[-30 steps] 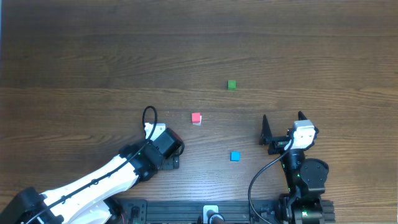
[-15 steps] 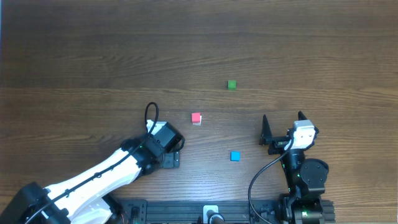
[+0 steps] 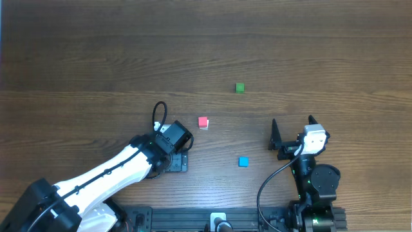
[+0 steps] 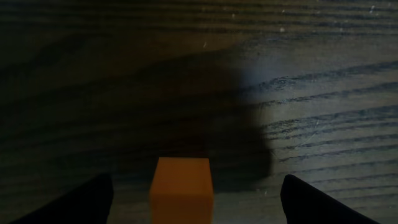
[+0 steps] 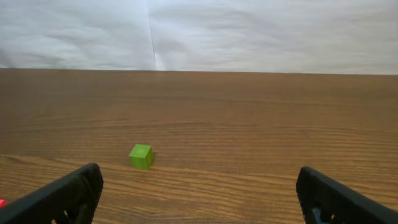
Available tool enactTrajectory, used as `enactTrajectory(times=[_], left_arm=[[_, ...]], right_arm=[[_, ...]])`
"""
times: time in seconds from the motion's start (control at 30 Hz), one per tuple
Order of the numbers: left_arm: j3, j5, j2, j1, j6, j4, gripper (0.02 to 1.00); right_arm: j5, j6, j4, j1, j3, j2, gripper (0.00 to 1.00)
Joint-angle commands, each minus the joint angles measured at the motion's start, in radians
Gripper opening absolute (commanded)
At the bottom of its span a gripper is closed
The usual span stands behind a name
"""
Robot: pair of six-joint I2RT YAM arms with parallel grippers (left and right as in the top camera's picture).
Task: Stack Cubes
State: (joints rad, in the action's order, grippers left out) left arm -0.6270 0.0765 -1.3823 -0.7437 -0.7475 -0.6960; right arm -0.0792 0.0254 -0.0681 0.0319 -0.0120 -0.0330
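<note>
An orange cube (image 4: 181, 190) sits on the wooden table between the spread fingers of my left gripper (image 4: 196, 198), touching neither. In the top view the left gripper (image 3: 176, 156) points down at the table, left of centre and just below-left of a pink cube (image 3: 203, 122), and it hides the orange cube. A blue cube (image 3: 243, 162) lies near the front centre. Farther back lies a green cube (image 3: 239, 87), also ahead of the right gripper (image 5: 199, 211) as the green cube (image 5: 141, 156). My right gripper (image 3: 293, 133) stands open at the right, holding nothing.
The dark wooden table (image 3: 96, 58) stretches bare across its back and left. A white wall (image 5: 249, 31) rises behind the table's far edge. The arm bases and a black rail (image 3: 219, 219) line the front edge.
My left arm has swung a little to the right and up the picture, bringing its gripper closer to the pink cube. The right arm and the cubes have not moved.
</note>
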Motion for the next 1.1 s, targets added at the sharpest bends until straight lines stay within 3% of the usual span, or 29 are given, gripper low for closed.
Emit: enactTrajectory(times=[0.03,0.27,0.3,0.4,0.47,0.73,1.1], left_arm=[[-0.017,-0.016,-0.013,0.007,0.015,0.000,0.875],[-0.017,-0.016,-0.032,0.007,0.014,0.007,0.838],[-0.017,-0.016,-0.033,0.007,0.014,0.007,0.796],[-0.017,-0.016,-0.035,0.007,0.010,0.007,0.522],[-0.017,-0.016,-0.037,0.007,0.010,0.007,0.415],[-0.017,-0.015,-0.039,0.007,0.007,0.007,0.415],[-0.017,-0.016,-0.039,0.007,0.006,0.007,0.281]], right_arm=[[-0.003,-0.001,-0.002,0.002,0.006,0.000,0.993],[-0.003,-0.001,-0.002,0.002,0.006,0.000,0.991],[-0.003,-0.001,-0.002,0.002,0.006,0.000,0.991],[-0.003,-0.001,-0.002,0.002,0.006,0.000,0.991],[-0.003,-0.001,-0.002,0.002,0.006,0.000,0.993],[-0.003,-0.001,-0.002,0.002,0.006,0.000,0.991],[-0.003,-0.001,-0.002,0.002,0.006,0.000,0.991]])
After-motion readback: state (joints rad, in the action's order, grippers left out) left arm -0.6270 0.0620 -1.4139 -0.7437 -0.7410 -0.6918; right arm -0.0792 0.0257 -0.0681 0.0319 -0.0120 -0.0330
